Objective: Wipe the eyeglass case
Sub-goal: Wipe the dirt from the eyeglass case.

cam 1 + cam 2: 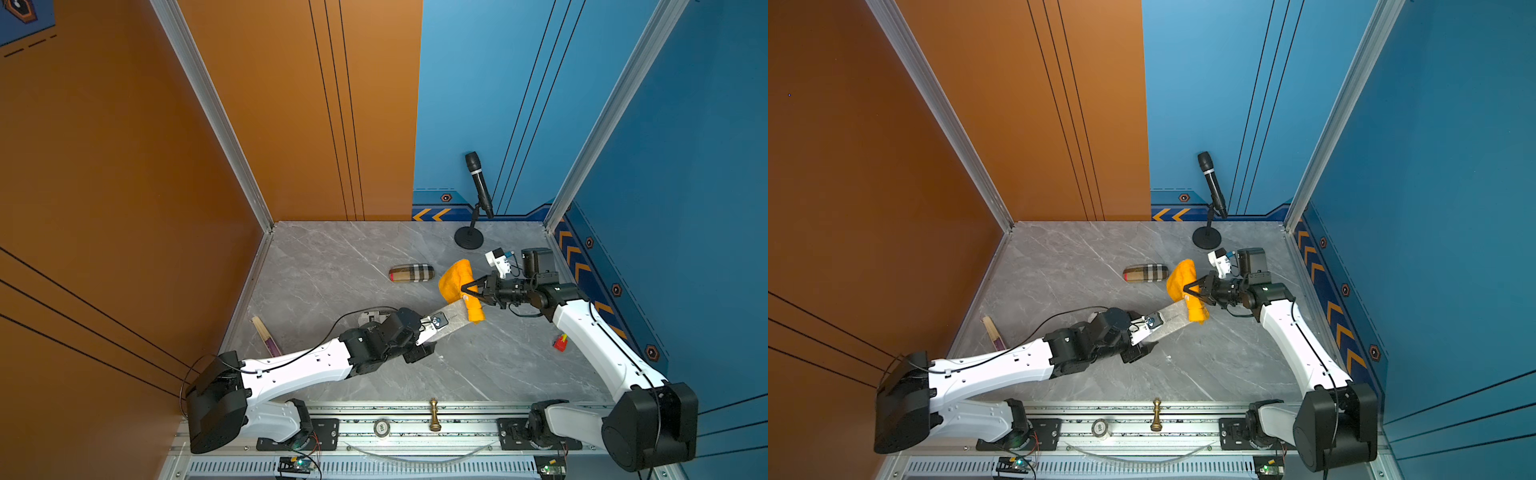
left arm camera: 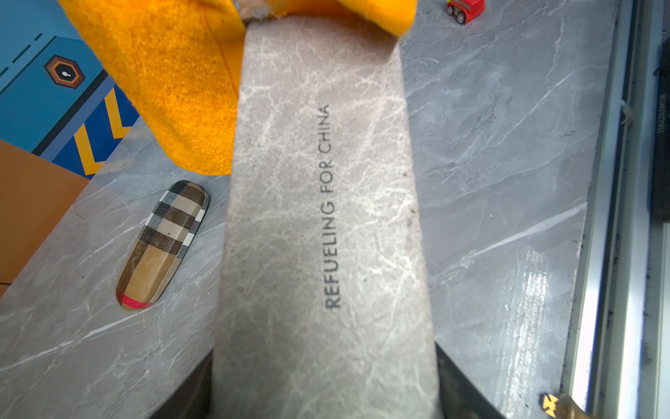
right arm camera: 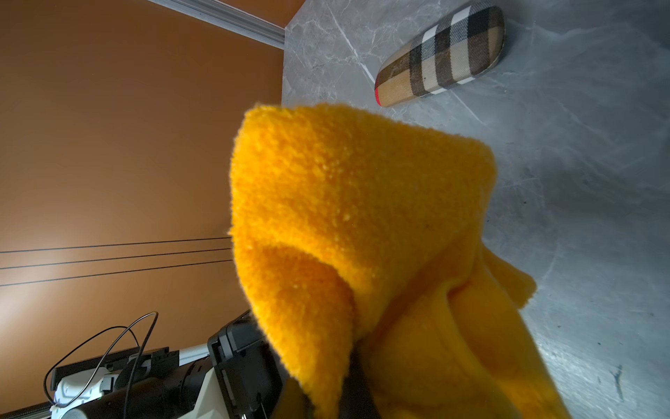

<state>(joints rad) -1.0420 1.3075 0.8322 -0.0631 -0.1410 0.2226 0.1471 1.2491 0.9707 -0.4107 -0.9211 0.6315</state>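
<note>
Left wrist view is filled by the grey eyeglass case (image 2: 319, 217), printed REFUELING FOR CHINA. It is held above the counter (image 2: 507, 181), with the left gripper (image 1: 429, 334) fingers (image 2: 458, 377) clamped on its near end. Its far end meets the orange microfibre cloth (image 1: 455, 278), which the right gripper (image 1: 463, 288) pinches in fingers pressed together. Wiping seems to be at that far end. Doing it well probably means holding the case steady and level while the cloth is drawn along the whole printed face with light pressure. Cloth covers the case's tip, so true contact is hard to confirm, and the underside is unseen. A plaid case (image 1: 411, 273) lies on the counter nearby, apart from both.
</note>
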